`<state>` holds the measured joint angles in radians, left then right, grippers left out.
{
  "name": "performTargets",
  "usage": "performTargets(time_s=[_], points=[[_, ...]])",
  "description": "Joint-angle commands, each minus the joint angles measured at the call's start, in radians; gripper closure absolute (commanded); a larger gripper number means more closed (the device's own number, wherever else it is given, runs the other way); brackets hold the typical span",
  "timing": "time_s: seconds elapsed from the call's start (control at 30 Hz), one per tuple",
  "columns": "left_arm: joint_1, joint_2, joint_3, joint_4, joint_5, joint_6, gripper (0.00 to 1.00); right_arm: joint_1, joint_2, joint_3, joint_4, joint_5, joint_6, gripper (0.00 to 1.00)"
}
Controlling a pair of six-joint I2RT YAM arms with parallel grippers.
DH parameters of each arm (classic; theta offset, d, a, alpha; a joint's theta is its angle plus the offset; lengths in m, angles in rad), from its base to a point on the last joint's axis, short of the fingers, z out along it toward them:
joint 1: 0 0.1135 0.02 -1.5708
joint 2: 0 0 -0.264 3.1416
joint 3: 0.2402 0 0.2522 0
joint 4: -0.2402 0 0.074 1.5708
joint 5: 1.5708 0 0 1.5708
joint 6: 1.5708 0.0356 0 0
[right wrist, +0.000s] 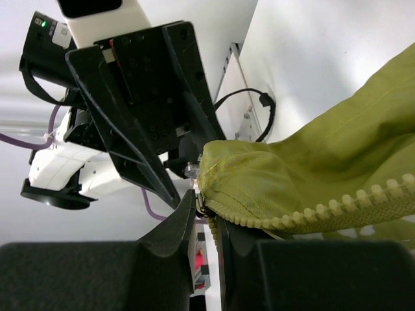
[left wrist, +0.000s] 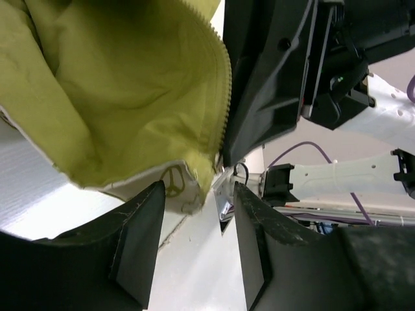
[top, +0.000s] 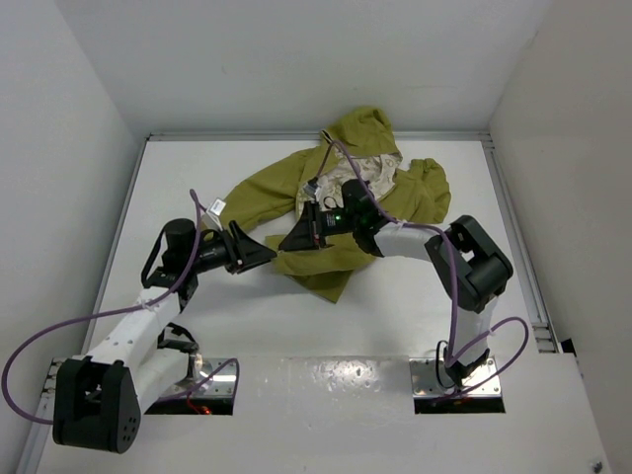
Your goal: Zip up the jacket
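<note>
The olive-green jacket (top: 326, 193) lies crumpled at the middle back of the table, hood at the far side and cream lining showing. My right gripper (top: 296, 238) reaches left over it. In the right wrist view the right gripper (right wrist: 206, 210) is shut on the zipper (right wrist: 311, 217) at the jacket's lower front corner and holds that corner lifted. My left gripper (top: 265, 255) is open, facing the right one from the left. In the left wrist view the left gripper (left wrist: 198, 194) has the hanging jacket corner (left wrist: 130, 97) just above its fingertips, touching neither finger.
White walls close in the table (top: 296, 316) at the back and both sides. A purple cable (top: 336, 148) loops over the jacket. The two grippers are nearly tip to tip. The arm bases stand at the near edge.
</note>
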<state>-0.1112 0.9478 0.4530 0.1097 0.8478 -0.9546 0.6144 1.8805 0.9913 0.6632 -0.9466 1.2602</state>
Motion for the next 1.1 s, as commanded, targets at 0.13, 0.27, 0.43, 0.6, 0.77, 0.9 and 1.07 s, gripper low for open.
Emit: performTargets(time_s=[0.13, 0.27, 0.43, 0.6, 0.77, 0.9, 1.07], points=[[-0.025, 0.020, -0.008, 0.123, -0.032, -0.038, 0.57, 0.034, 0.011, 0.006, 0.105, -0.018, 0.036, 1.00], [-0.025, 0.020, -0.008, 0.113, -0.032, -0.027, 0.78, 0.036, 0.019, 0.010, 0.110, -0.020, 0.044, 1.00], [-0.025, -0.011, -0.017, 0.099, -0.032, -0.018, 0.93, 0.034, 0.019, 0.000, 0.140, -0.023, 0.074, 1.00], [-0.016, -0.021, -0.027, 0.099, -0.032, -0.018, 0.97, 0.035, 0.023, -0.017, 0.191, -0.030, 0.120, 0.86], [-0.016, -0.021, -0.027, 0.108, -0.032, -0.032, 0.97, 0.031, 0.019, -0.036, 0.243, -0.035, 0.165, 0.78], [-0.007, -0.021, -0.036, 0.117, -0.032, -0.041, 0.97, 0.038, 0.017, -0.046, 0.282, -0.043, 0.188, 0.71], [0.002, -0.021, -0.045, 0.126, -0.032, -0.062, 0.97, 0.042, 0.017, -0.054, 0.314, -0.050, 0.208, 0.77]])
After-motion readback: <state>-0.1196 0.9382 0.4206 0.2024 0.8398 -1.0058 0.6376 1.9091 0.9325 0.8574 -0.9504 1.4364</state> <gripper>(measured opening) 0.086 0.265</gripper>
